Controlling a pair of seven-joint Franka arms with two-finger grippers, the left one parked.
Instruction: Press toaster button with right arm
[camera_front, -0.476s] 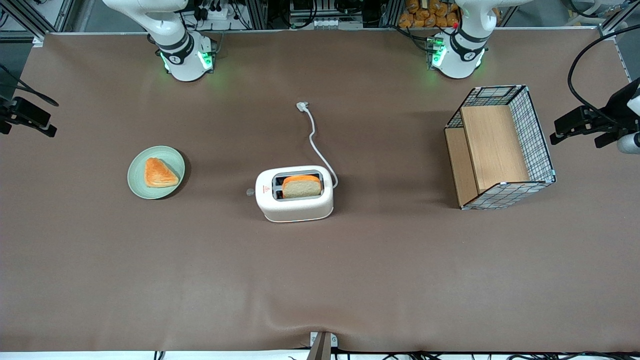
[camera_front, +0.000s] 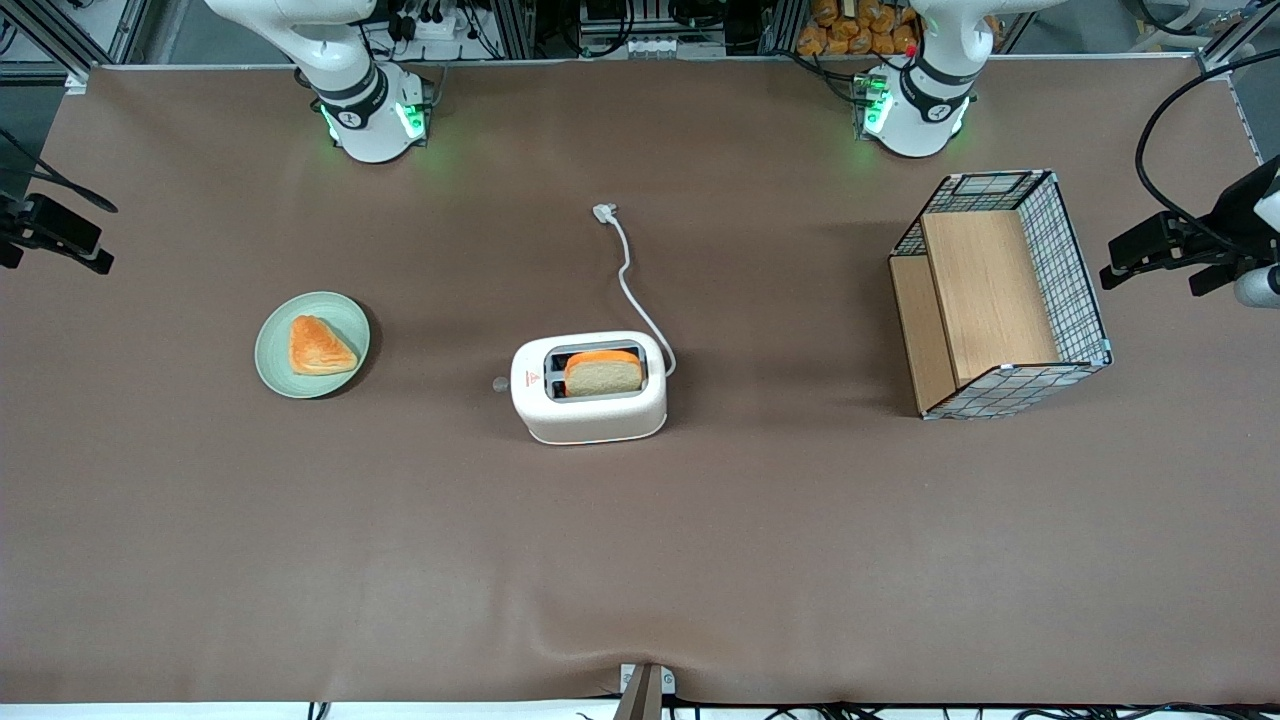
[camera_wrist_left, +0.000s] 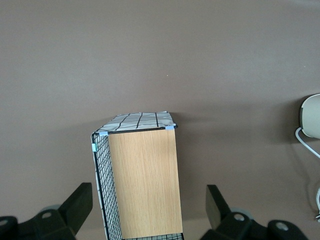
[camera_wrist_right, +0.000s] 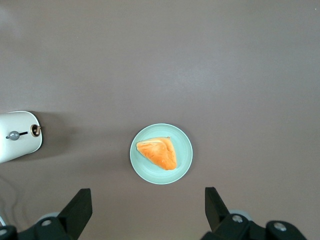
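We find the plate (camera_front: 312, 345) with a pastry (camera_front: 320, 345) toward our working arm's end, then the toaster button (camera_front: 500, 383) on the mid-table toaster (camera_front: 588, 387). Our gripper (camera_wrist_right: 148, 212) hangs high above the plate, fingers (camera_wrist_right: 80, 207) apart. Close them, descend, and press the button squarely.

Front camera looks steeply down over the whole table (camera_front: 300, 560). The wrist cameras look straight down; the right arm's, high above its spread-fingered gripper (camera_wrist_right: 148, 212), shares the toaster (camera_front: 588, 386) and plate (camera_front: 312, 345).
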